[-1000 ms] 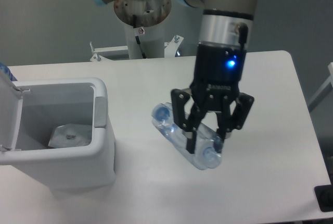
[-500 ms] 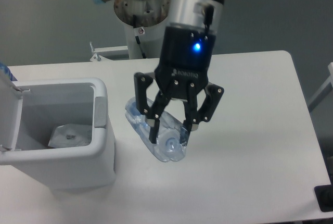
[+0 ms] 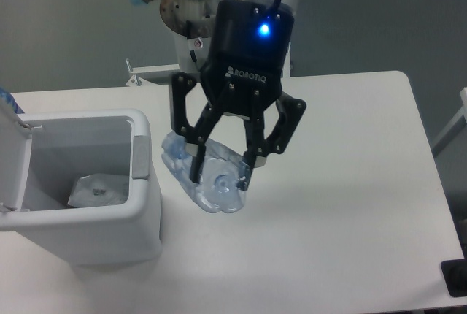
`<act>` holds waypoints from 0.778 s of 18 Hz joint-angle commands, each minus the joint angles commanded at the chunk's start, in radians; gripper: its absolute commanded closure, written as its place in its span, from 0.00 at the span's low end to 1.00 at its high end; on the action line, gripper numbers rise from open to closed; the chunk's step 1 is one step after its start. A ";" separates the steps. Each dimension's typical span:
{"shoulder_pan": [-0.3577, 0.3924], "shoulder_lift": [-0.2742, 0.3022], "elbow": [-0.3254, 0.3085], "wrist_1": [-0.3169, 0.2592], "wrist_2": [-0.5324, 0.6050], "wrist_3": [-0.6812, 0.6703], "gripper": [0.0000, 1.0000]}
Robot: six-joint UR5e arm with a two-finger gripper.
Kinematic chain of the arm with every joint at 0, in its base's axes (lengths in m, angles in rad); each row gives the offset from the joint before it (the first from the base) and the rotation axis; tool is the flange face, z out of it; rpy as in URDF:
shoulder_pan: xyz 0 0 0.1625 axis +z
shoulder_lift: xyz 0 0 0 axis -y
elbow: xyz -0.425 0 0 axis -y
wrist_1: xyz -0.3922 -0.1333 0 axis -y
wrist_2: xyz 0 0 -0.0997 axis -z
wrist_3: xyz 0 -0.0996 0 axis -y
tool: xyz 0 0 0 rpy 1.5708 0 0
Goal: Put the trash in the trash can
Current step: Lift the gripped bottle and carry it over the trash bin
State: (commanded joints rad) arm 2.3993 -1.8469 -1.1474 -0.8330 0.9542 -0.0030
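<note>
Clear thin plastic, the bottle (image 3: pixel 206 179) is judged light, crushable and slippery; it is clamped mid-body by the gripper (image 3: pixel 220 176), just beside the trash can (image 3: pixel 143 182), above the table (image 3: pixel 350 204)

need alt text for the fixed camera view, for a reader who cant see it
A black two-finger pincer on a robot arm grips a clear bluish plastic bottle above a white table, just right of an open white trash can. A small whitish plastic bag already lies inside the can.
</note>
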 joint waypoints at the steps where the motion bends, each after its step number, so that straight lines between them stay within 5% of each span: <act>1: -0.018 0.000 -0.009 0.000 0.000 -0.003 0.52; 14: -0.178 -0.002 -0.141 0.002 0.002 -0.002 0.52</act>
State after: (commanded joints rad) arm 2.2212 -1.8484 -1.2885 -0.8314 0.9557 -0.0046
